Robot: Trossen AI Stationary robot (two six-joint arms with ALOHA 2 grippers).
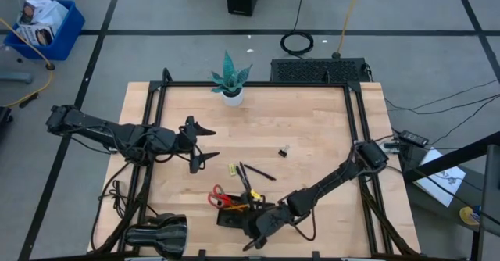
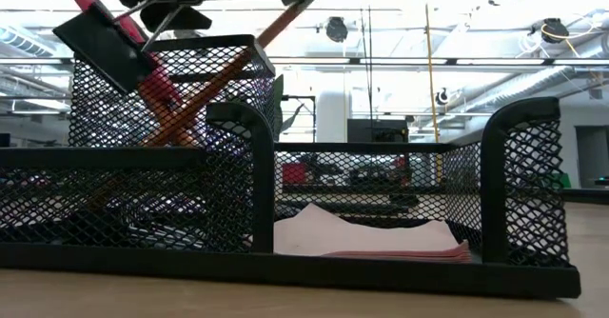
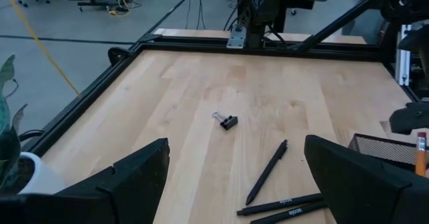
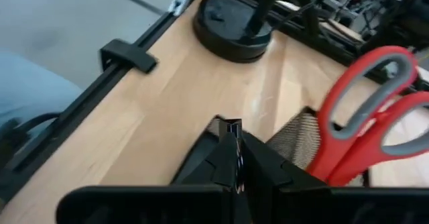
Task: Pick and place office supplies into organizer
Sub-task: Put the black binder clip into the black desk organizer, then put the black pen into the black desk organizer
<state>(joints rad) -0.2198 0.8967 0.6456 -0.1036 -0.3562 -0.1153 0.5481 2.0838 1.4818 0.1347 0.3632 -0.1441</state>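
The black mesh organizer stands near the table's front edge. Red-handled scissors and an orange pencil lean in its tall compartment, handles and eraser end up. A pink-white note pad lies flat in its low compartment. My right gripper is shut just above the organizer, beside the scissors. Black pens, a small yellow piece and a black clip lie on the table. My left gripper hovers open at the table's left with nothing between its fingers. My right gripper has its shut fingertips at the organizer's mesh wall, coming in slanting down from the table's right. Whether they touch the mesh or the scissors, I cannot tell.
A potted teal plant stands at the far edge. A black lamp-like cylinder lies at the near left corner. A black frame rail runs along the table's edge. Bare wood stretches across the table's middle and far right.
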